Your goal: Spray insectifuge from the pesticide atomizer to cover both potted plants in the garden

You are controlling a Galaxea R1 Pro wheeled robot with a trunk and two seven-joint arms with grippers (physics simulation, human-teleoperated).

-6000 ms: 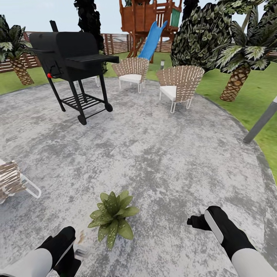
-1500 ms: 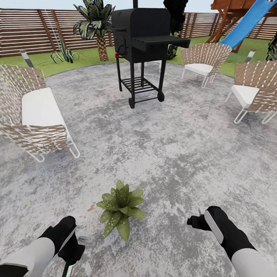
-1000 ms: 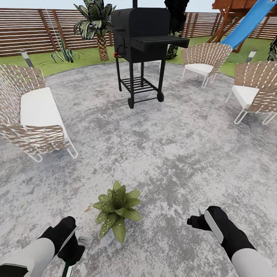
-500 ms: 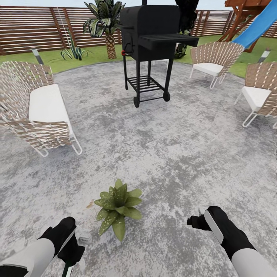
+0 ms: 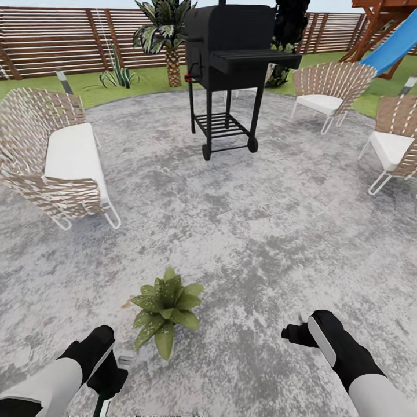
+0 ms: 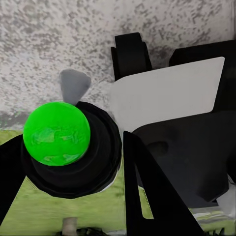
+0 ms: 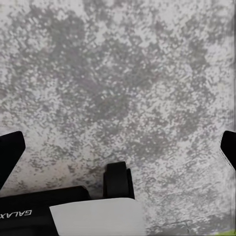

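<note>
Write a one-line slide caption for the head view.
Left gripper holding the pesticide atomizer beside a potted plant on the stone patio, right gripper empty.

Potted plant on the patio, atomizer low at the left arm

One potted plant (image 5: 165, 307), a rosette of pointed, pale-speckled green leaves hiding its pot, stands upright on the grey mottled stone patio (image 5: 243, 208) of the garden. The pesticide atomizer (image 5: 102, 403) shows as a dark green sliver beneath the left gripper (image 5: 110, 370); in the left wrist view its black top (image 6: 73, 157) carries a bright green dome.
</note>
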